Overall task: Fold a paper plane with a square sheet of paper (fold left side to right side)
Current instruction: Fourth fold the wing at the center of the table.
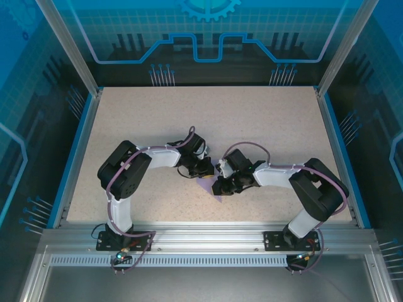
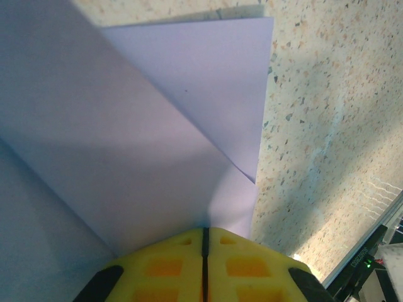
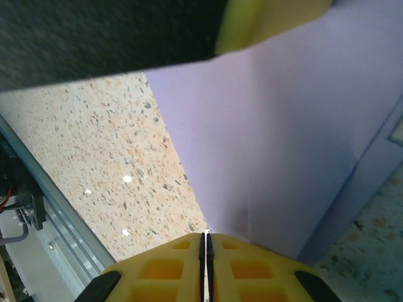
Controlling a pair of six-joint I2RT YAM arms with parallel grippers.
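Note:
The lavender sheet of paper (image 1: 213,189) is partly folded and lies at the table's middle, mostly hidden under both grippers. In the left wrist view the paper (image 2: 157,126) shows a diagonal folded flap and a raised layer running into my left gripper (image 2: 204,231), whose yellow fingers (image 2: 164,267) are shut on its edge. In the right wrist view the paper (image 3: 283,138) rises from my right gripper (image 3: 206,234), still slightly open at its corner with a thin dark gap between the pads. From above, the left gripper (image 1: 203,168) and right gripper (image 1: 220,182) nearly touch.
The speckled tabletop (image 1: 264,126) stretches out behind the arms. Blue rails (image 1: 74,151) line its sides and an aluminium frame (image 1: 201,236) its near edge. A yellow fingertip of the left gripper (image 3: 264,19) and its dark body (image 3: 94,38) hang close above the right wrist view.

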